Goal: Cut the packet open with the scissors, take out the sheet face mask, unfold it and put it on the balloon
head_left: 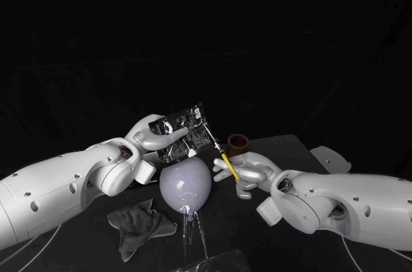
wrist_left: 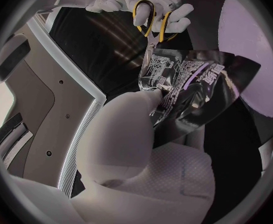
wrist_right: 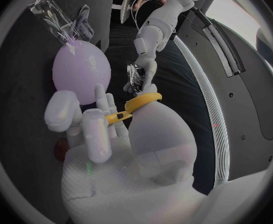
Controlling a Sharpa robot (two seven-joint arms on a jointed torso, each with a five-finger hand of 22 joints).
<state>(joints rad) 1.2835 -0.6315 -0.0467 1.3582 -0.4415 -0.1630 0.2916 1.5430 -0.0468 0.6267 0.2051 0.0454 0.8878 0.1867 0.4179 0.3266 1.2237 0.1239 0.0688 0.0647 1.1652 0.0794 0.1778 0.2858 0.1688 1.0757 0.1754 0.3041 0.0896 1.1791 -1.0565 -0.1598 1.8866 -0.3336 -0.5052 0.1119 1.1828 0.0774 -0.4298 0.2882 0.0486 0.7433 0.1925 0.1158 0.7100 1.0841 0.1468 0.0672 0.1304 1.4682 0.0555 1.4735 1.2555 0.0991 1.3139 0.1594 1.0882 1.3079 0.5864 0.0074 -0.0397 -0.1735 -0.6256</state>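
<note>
Head view: the left hand (head_left: 157, 135) holds the packet (head_left: 184, 132) up just above the balloon (head_left: 186, 185). The right hand (head_left: 247, 169) grips the scissors (head_left: 227, 162), whose blades reach the packet's side edge.

Left wrist view: the left hand's fingers (wrist_left: 150, 97) pinch the packet (wrist_left: 186, 87), and the blades (wrist_left: 151, 47) meet its edge.

Right wrist view: the yellow handles (wrist_right: 143, 99) sit in the right hand (wrist_right: 111, 134).

A: Left side?
B: Left arm (head_left: 60, 191) reaches in, forearm angled up. Left hand (head_left: 157, 138) raised, thumb and fingers pinching the packet (head_left: 184, 131).
A: Right?
B: Right arm (head_left: 352, 202) sits lower, opposite. Right hand (head_left: 249, 172) grips the scissors (head_left: 225, 158), thumb through a yellow loop, blades pointing up towards the left hand. Hands near, apart.
</note>
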